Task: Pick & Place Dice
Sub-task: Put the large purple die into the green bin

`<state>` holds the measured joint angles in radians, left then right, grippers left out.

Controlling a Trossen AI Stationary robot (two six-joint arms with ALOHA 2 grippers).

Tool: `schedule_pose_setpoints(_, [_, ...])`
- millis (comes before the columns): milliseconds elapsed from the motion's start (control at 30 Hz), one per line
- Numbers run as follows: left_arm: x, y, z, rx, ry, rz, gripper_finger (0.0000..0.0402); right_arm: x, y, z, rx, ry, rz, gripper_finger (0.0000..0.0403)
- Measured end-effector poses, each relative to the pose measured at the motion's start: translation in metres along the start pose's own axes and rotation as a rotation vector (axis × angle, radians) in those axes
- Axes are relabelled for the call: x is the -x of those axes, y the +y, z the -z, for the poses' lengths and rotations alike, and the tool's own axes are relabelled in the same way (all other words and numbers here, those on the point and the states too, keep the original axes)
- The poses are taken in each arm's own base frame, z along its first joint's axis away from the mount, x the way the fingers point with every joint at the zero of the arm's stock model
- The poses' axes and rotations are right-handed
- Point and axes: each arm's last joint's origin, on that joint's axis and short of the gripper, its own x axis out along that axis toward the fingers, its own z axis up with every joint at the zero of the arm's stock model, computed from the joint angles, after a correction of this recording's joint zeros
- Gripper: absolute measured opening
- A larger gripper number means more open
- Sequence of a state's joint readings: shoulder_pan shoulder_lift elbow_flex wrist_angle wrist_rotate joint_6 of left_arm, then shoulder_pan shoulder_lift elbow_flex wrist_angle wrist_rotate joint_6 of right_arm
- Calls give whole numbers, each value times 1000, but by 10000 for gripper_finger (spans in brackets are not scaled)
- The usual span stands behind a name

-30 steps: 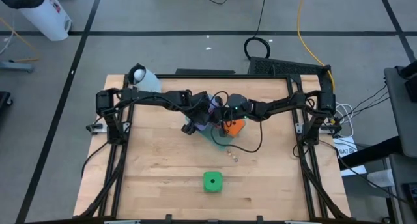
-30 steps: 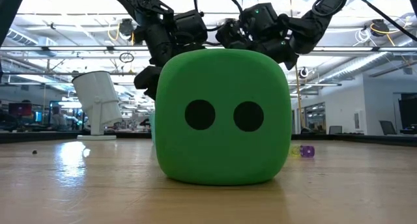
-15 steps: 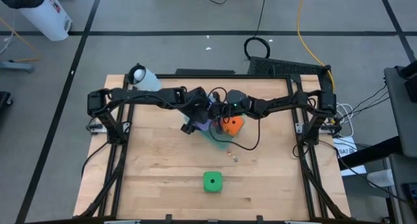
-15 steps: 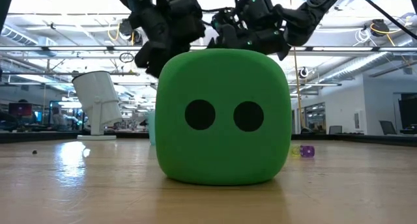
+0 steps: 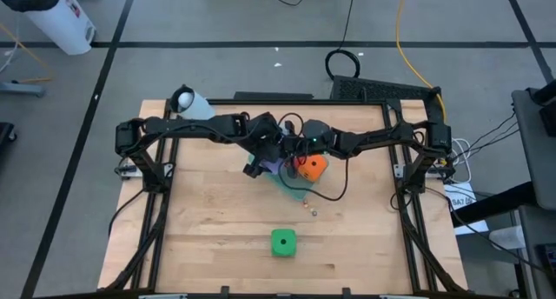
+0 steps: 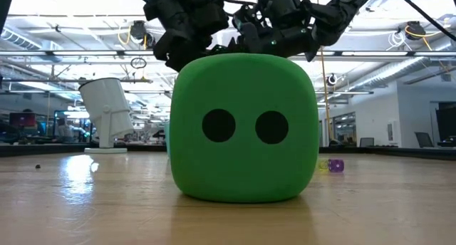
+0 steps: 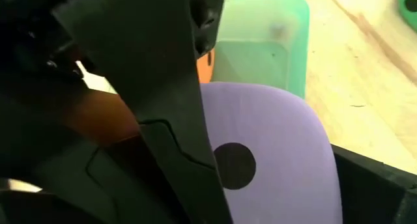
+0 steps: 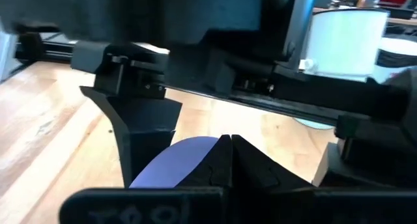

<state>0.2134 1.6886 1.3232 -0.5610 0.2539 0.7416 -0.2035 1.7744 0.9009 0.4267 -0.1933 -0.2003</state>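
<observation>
A purple die (image 7: 273, 152) with one pip facing the wrist camera sits between the fingers of my left gripper (image 5: 268, 162), over the teal tray (image 7: 260, 48) at the table's middle. An orange die (image 5: 313, 166) stands beside it on the tray's right part. My right gripper (image 8: 228, 152) is shut, its tips close by the purple die from the right. A green die (image 5: 283, 242) rests on one face on the bare wood near the front edge, away from both arms. My left gripper has the purple die between its two fingers, one on each of two opposite sides (image 7: 212, 133), with the fingers reaching past the die. They come slanting down from the table's left. Whether the die's underside is clear of the tray does not show. My right gripper: I cannot tell whether its shut tips touch the purple die.
A white cylinder (image 5: 191, 103) lies at the table's far left corner. Two tiny dice (image 5: 310, 208) lie on the wood just in front of the tray. The two arms' heads crowd together over the tray. In the low view the green die (image 6: 242, 127) hides the tray.
My left gripper has gone up and tipped a little less steeply. The purple die stays between its fingers. My right gripper has kept its place.
</observation>
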Motion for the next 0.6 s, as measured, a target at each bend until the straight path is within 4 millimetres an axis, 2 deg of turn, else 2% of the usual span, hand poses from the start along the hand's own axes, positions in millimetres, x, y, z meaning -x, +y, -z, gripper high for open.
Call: schedule_pose_setpoints(600, [2,3,0,-18,53,-72,397,0,2,3,-9,30,-19,0])
